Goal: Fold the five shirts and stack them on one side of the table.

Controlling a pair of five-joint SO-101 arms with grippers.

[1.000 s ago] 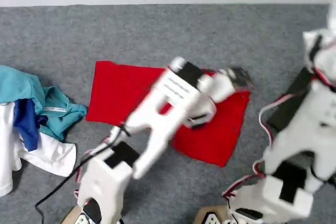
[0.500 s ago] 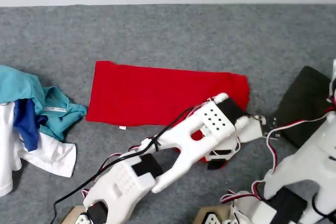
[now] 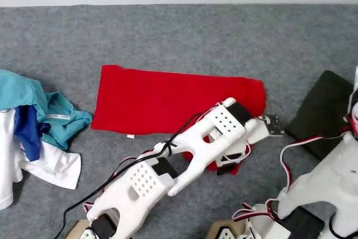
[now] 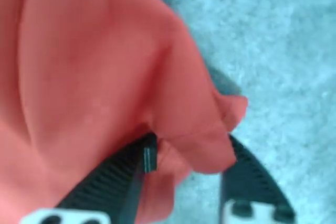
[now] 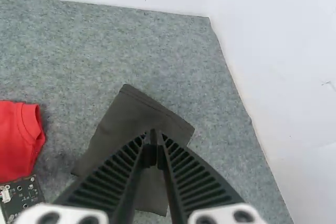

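Now, mid-surface (image 3: pixel 184 32), the left gripper (image 4: pixel 191 150) is straddling the 4 o'clock corner of the red shirt (image 3: pixel 162 102), jaws approx. half open w/ bunched hem between them, not clamping yet. At 3 o'clock the right gripper (image 5: pixel 154 148) is hovering closed & empty over the dark folded shirt (image 3: pixel 321 113). Risk: pinching just one layer, so the fold ends up dragging crooked.

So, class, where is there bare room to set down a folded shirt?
Bare table lies beyond the red shirt, along the far edge. Crowded: the near right, by the arms and dark shirt; the gap beside the shirt pile is narrow.
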